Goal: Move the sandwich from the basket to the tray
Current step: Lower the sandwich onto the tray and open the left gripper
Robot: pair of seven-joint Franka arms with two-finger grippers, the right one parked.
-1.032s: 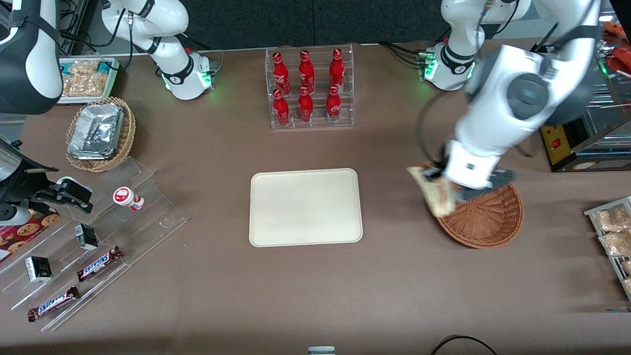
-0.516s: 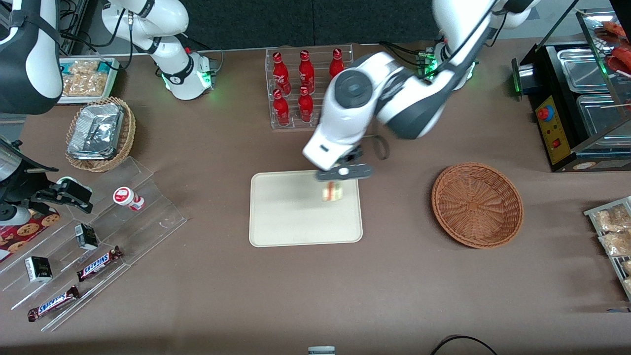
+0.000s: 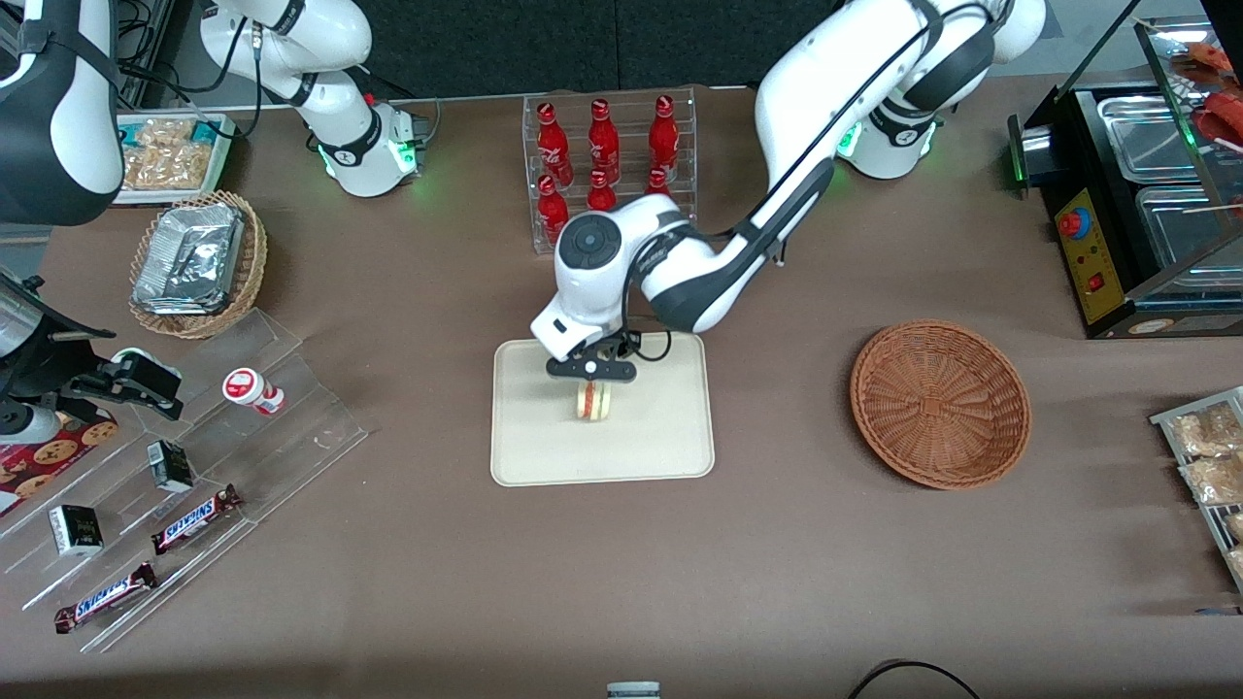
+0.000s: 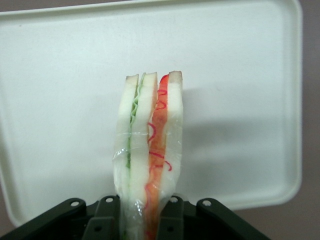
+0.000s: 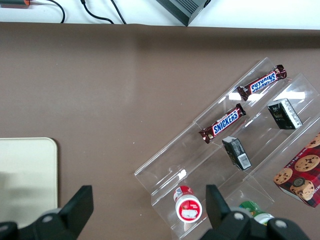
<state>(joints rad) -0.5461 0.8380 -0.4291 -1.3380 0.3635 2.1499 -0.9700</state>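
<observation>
The sandwich [image 3: 592,400], standing on edge with its red and green layers showing, is clamped between the fingers of the end effector [image 3: 591,381] over the middle of the cream tray [image 3: 544,447], well apart from the wicker basket [image 3: 940,403].

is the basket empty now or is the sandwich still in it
Empty. The basket shows only bare wicker inside. The sandwich is over the tray, gripped on edge in the gripper, as the wrist view confirms.

The left arm extends from its base at 1 o'clock toward centre frame, wrist pitched downward. The gripper [image 3: 591,381] points straight down, jaws clamped on the sandwich [image 4: 149,150], held edge-up.
</observation>
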